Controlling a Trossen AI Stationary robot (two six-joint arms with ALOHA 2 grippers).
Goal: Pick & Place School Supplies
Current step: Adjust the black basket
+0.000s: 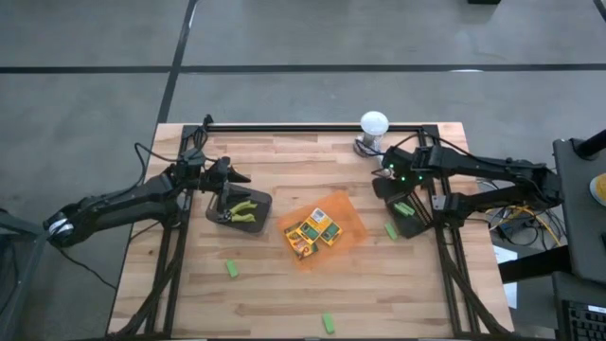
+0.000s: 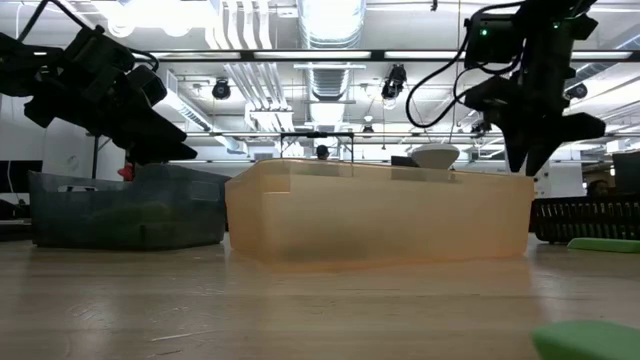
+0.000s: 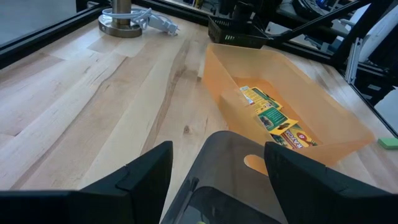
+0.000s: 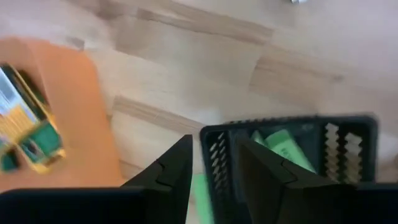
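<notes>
Wood table [image 1: 284, 294]: my R claw [image 4: 211, 165] sits part-open over black basket [image 4: 292, 155], empty; L claw [image 3: 214, 165] part-open. Risk: I clip basket rim, tipping green bits [image 4: 283, 149].

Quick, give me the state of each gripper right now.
Left gripper: open, empty, above the dark grey bin.
Right gripper: fingers part open, nothing between them, above the black basket holding green pieces.
</notes>
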